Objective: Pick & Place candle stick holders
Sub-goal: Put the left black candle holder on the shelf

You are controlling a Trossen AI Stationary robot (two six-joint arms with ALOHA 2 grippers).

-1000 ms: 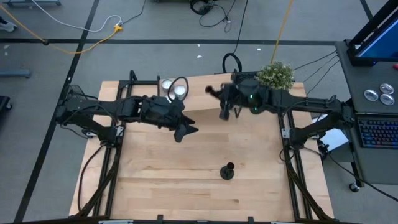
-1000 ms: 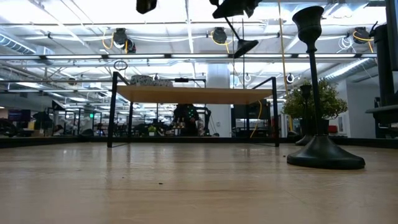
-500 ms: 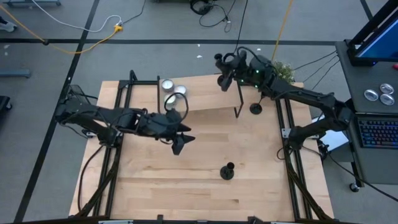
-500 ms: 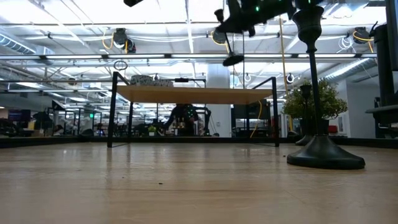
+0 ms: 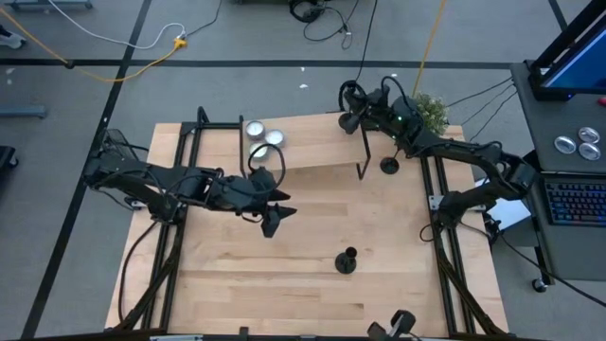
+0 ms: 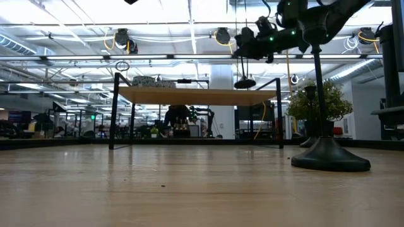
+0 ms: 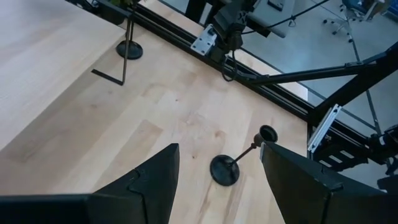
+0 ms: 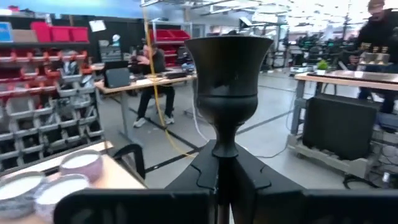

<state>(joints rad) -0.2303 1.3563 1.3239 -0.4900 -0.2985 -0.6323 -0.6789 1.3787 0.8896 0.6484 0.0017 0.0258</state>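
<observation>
My right gripper (image 5: pixel 352 116) is shut on a black candle stick holder (image 8: pixel 228 81) above the far right corner of a raised wooden shelf (image 5: pixel 312 147). A second holder (image 5: pixel 347 260) stands on its round base on the table, near the middle. A third (image 5: pixel 388 165) stands on the table beside the shelf's right legs. My left gripper (image 5: pixel 272 214) hangs open over the table left of the middle. In its wrist view the middle holder (image 7: pixel 235 163) shows between its fingers, farther off and untouched. My right gripper pinches the holder's thin stem just below the cup (image 8: pixel 225 149) between its two fingers. The fingers come about level from the table's right side and lie across the stem. The holder stands upright, cup on top, and its base (image 6: pixel 245 82) hangs clear above the shelf.
Three white tealights (image 5: pixel 262 138) in silvery cups sit on the shelf's left end. A small potted plant (image 5: pixel 421 110) stands at the table's far right corner. Black frame rails (image 5: pixel 185 199) run along both table sides. Open wood lies between the shelf and the near edge.
My right gripper has carried its holder farther toward the far edge, tipping from a downward slant to about level. It has then sunk, so the holder's base is closer to the shelf top. My left gripper has swung a little toward the near edge, still open.
</observation>
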